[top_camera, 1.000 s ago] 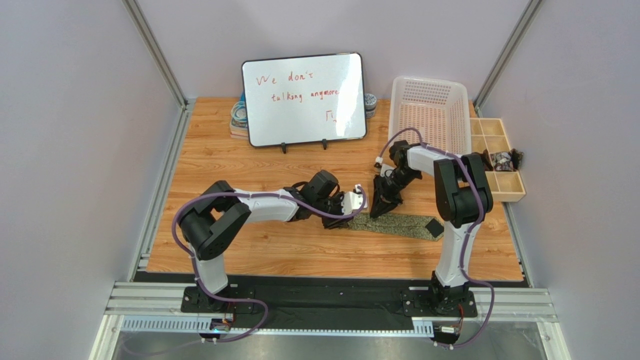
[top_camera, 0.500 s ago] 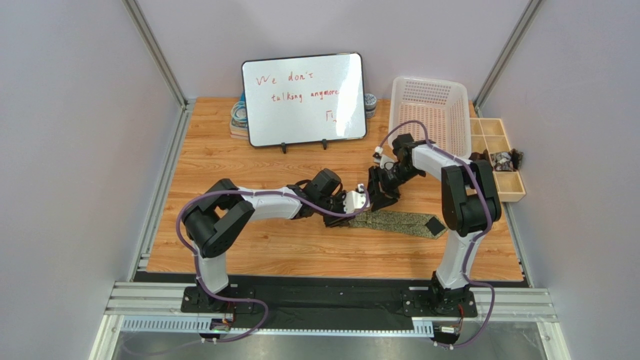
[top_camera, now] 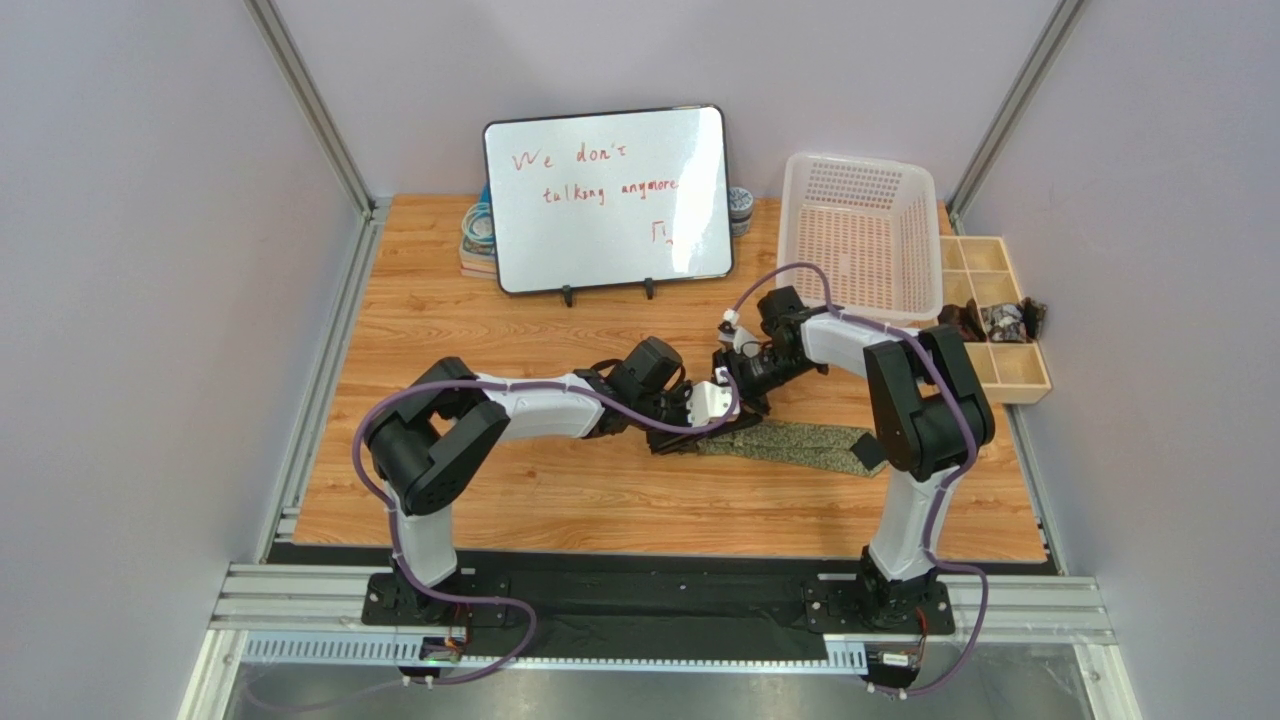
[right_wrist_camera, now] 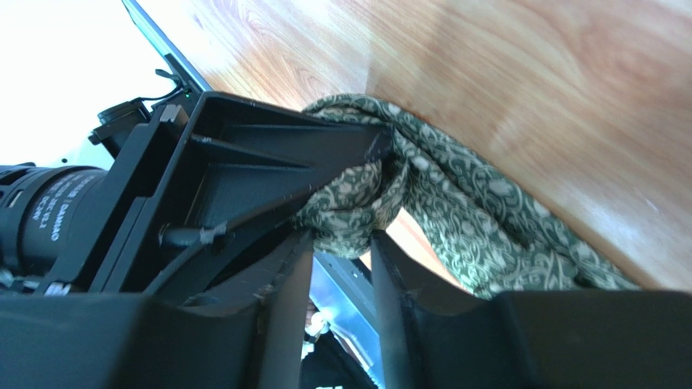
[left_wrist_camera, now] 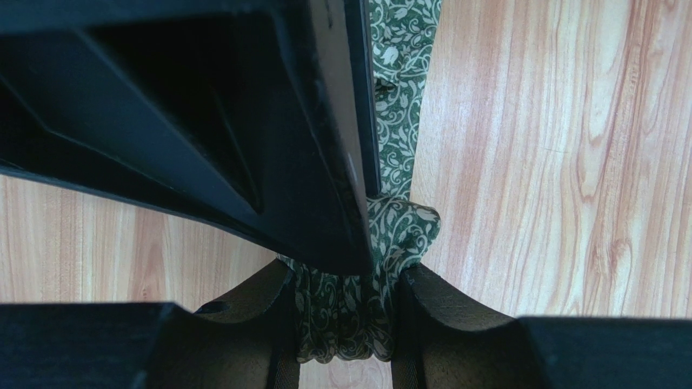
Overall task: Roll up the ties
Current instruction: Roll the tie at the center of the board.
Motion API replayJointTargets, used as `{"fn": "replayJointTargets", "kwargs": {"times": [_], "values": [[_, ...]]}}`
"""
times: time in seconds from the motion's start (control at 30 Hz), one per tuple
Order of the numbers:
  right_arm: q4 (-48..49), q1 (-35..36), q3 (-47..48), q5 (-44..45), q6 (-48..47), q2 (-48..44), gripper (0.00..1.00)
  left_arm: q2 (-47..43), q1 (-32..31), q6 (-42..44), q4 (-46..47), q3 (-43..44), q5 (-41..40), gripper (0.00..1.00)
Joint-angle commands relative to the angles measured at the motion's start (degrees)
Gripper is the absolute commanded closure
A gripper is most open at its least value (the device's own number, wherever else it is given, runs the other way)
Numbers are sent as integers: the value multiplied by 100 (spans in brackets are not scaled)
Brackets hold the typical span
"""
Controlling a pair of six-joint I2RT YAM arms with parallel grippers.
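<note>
Wooden tabletop (top_camera: 451,300) bears an olive leaf-patterned tie (top_camera: 804,444), its bunched end clenched in the left gripper (left_wrist_camera: 343,284), touching the right gripper (right_wrist_camera: 341,243), whose grip is unclear.

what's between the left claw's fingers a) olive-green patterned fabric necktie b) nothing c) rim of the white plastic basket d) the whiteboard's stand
a: the left wrist view shows the olive-green patterned fabric necktie bunched between the black fingers of the left claw.

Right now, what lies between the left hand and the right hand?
Only the bunched tie, gripped by the left hand with the right hand closing at it; both wrist views show it.
</note>
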Motion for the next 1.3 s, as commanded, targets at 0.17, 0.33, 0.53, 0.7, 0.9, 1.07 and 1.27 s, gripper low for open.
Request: {"fn": "replayJointTargets", "kwargs": {"times": [0.17, 0.33, 0.53, 0.7, 0.9, 1.07, 1.27], "values": [[301, 59, 49, 132, -11, 402, 90, 229, 67, 43, -588, -30, -165, 64], [301, -46, 13, 334, -108, 401, 100, 132, 102, 96, -667, 6, 81, 50], [240, -161, -4, 650, -152, 515, 100, -35, 181, 140, -747, 102, 284, 33], [204, -222, 40, 949, -134, 656, 100, -202, 234, 87, -720, 173, 485, 12], [152, -240, 101, 1406, -125, 858, 100, -360, 252, -45, -545, 138, 583, 1], [125, -249, 154, 1608, -117, 981, 100, -360, 261, -343, 34, -11, 381, 1], [73, -249, 216, 1538, -152, 1105, 100, -45, 261, -440, 659, 146, 442, 1]]}}
